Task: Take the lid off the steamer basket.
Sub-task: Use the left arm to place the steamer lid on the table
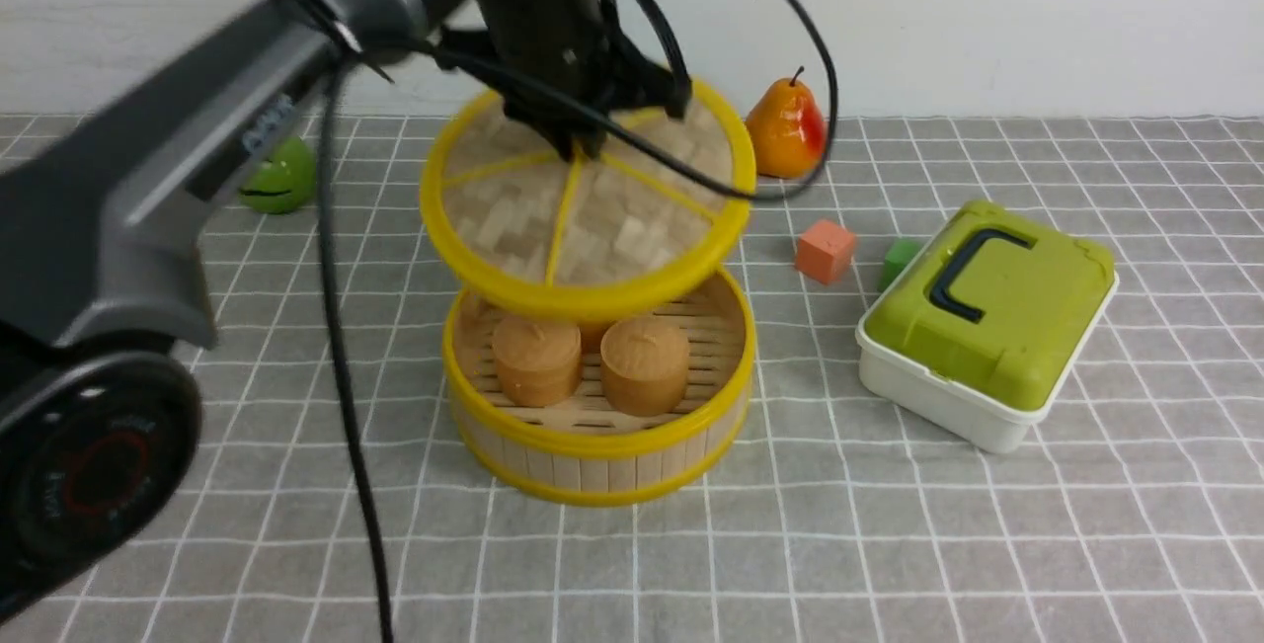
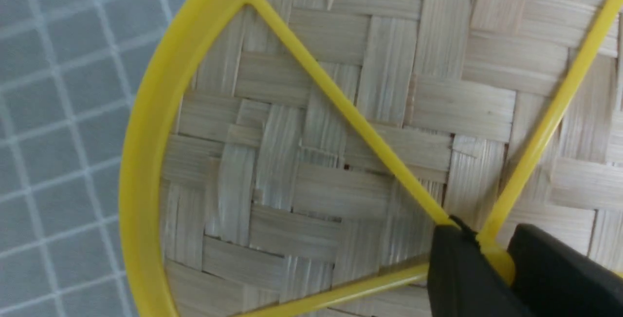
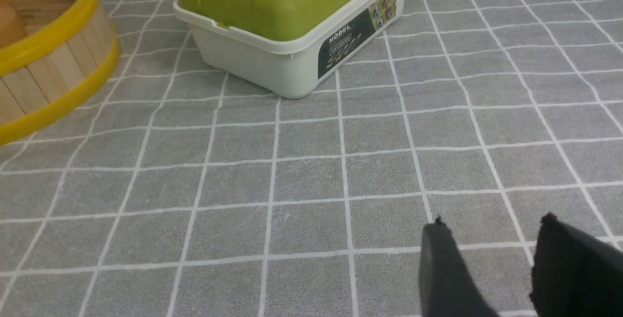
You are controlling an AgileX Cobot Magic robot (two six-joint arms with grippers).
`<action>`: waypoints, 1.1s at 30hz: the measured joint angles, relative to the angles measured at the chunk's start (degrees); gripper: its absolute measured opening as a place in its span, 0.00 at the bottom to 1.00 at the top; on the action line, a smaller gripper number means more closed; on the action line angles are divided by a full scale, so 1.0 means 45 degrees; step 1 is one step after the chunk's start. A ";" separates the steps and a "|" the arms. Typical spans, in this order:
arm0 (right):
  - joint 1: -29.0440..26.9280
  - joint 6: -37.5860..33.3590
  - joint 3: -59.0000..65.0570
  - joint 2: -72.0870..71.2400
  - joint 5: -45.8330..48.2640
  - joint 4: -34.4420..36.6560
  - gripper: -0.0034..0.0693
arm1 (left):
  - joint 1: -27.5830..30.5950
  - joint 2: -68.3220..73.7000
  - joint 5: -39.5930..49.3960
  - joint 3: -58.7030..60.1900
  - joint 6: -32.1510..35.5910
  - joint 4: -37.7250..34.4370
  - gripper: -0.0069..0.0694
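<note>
The lid [image 1: 592,218], a woven bamboo disc with a yellow rim and spokes, hangs tilted in the air above the steamer basket [image 1: 592,470]. My left gripper [image 1: 583,144] is shut on the lid's small yellow centre knob [image 2: 499,261], with a black finger on each side of it. The basket stands uncovered on the cloth, a round tub with a pale slat wall and yellow rims. Inside it sit brown bun-shaped pieces [image 1: 642,366]. In the right wrist view my right gripper [image 3: 491,229] hangs open over bare cloth, far from the basket [image 3: 44,78].
A white box with a green lid [image 1: 987,327] stands to the right of the basket. An orange cube [image 1: 826,251] and a green cube [image 1: 899,260] lie behind it. A pear [image 1: 786,127] sits at the back and a green ball [image 1: 281,177] at the back left.
</note>
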 joint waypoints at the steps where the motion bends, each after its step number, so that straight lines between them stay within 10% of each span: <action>1: 0.0000 0.0000 0.0000 0.0000 0.0000 0.0000 0.38 | 0.0210 -0.0475 0.0000 -0.0068 0.0000 0.0088 0.23; 18: 0.0000 0.0000 0.0000 0.0000 0.0000 0.0000 0.38 | 0.5535 -0.3660 -0.1111 0.7435 -0.0562 0.0082 0.23; 29: 0.0000 0.0000 0.0000 0.0000 0.0000 0.0000 0.38 | 0.5516 -0.1976 -0.5524 1.0935 -0.2534 -0.0347 0.24; 33: 0.0000 0.0000 0.0000 0.0000 0.0000 0.0000 0.38 | 0.5516 -0.1691 -0.5605 1.0968 -0.2776 -0.0559 0.38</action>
